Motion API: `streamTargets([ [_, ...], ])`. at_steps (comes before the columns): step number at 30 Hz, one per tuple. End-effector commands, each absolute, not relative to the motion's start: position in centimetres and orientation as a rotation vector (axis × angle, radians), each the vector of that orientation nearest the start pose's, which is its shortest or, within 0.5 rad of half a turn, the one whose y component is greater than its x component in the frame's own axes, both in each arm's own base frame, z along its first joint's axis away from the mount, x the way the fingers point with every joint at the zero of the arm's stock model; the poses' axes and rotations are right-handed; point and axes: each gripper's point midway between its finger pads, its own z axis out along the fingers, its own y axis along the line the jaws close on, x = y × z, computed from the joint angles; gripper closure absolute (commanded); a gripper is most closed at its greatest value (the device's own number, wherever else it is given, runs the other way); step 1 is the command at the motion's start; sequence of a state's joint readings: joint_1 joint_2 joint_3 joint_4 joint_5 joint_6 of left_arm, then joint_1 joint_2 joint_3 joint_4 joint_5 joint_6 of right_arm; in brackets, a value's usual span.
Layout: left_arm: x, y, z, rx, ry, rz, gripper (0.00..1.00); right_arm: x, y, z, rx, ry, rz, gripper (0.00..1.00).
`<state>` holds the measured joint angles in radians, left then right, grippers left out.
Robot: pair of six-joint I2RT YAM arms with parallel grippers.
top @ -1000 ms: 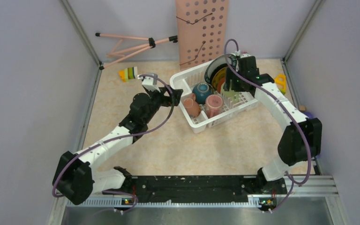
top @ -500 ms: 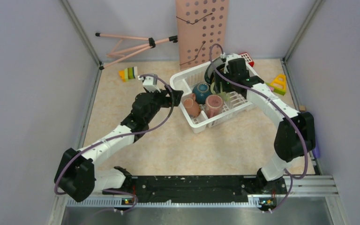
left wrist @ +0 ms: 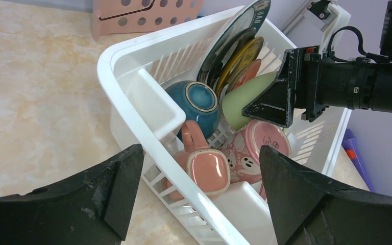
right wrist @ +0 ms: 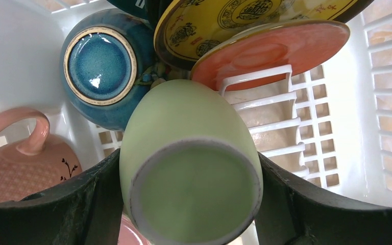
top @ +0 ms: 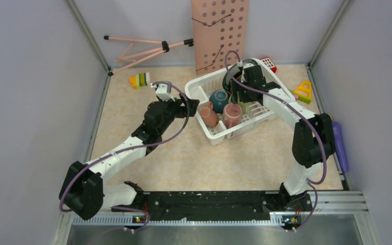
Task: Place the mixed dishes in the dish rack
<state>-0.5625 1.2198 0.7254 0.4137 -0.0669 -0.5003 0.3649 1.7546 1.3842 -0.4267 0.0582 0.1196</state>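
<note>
We count one dish rack (left wrist: 155,99), four plates (right wrist: 224,25), one teal bowl (right wrist: 99,66), one green mug (right wrist: 194,148), two pink cups (left wrist: 209,171).

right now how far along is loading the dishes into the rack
Nearly done. In the dish rack already: teal bowl, two pink cups, patterned plate, dark plate, yellow plate, red plate. In hand: light green mug, gripped between the right fingers over the rack. Left: set it down and let go; no dish shows on the table.

mug (right wrist: 191,163): mouth hidden; sides covered by right gripper (right wrist: 190,204)
cup (right wrist: 23,163): cut off at the lower left edge
plate (top: 229,77): mostly behind right gripper, upper centre
</note>
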Motion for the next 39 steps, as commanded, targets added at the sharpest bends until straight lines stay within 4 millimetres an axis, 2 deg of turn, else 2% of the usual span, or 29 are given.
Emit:
streamTargets([
  [1,35.1,-23.0,25.6,-0.006,1.664,-0.771,0.11,43.0,17.7,12.2,-0.330,2.403,0.211,0.92],
  [4,35.1,-23.0,25.3,-0.008,1.668,-0.766,0.11,42.7,19.2,13.2,-0.366,2.362,0.317,0.94],
  [7,35.1,-23.0,25.4,-0.006,1.666,-0.768,0.11,42.9,19.5,13.9,-0.398,2.314,0.335,0.95],
  [13,35.3,-23.2,25.3,-0.002,1.669,-0.770,0.11,43.0,20.0,12.1,-0.399,2.366,0.348,0.96],
  [16,35.5,-23.2,24.8,-0.007,1.684,-0.765,0.11,43.2,19.5,11.4,-0.376,2.381,0.289,0.95],
  [21,35.7,-23.3,24.0,-0.020,1.711,-0.764,0.11,43.2,17.5,10.9,-0.330,2.374,0.166,0.74],
  [27,36.1,-23.5,24.1,-0.023,1.711,-0.768,0.11,42.7,18.4,12.2,-0.332,2.333,0.248,0.44],
  [34,36.1,-23.5,24.2,-0.021,1.711,-0.767,0.11,43.1,18.1,13.9,-0.296,2.304,0.239,0.33],
  [36,36.0,-23.5,24.1,-0.021,1.712,-0.766,0.12,43.1,18.1,14.1,-0.289,2.302,0.239,0.16],
  [37,36.1,-23.4,24.1,-0.022,1.713,-0.764,0.11,43.2,18.2,14.2,-0.285,2.300,0.242,0.14],
  [39,36.0,-23.4,24.1,-0.022,1.712,-0.764,0.11,43.2,18.3,14.3,-0.284,2.301,0.253,0.20],
])
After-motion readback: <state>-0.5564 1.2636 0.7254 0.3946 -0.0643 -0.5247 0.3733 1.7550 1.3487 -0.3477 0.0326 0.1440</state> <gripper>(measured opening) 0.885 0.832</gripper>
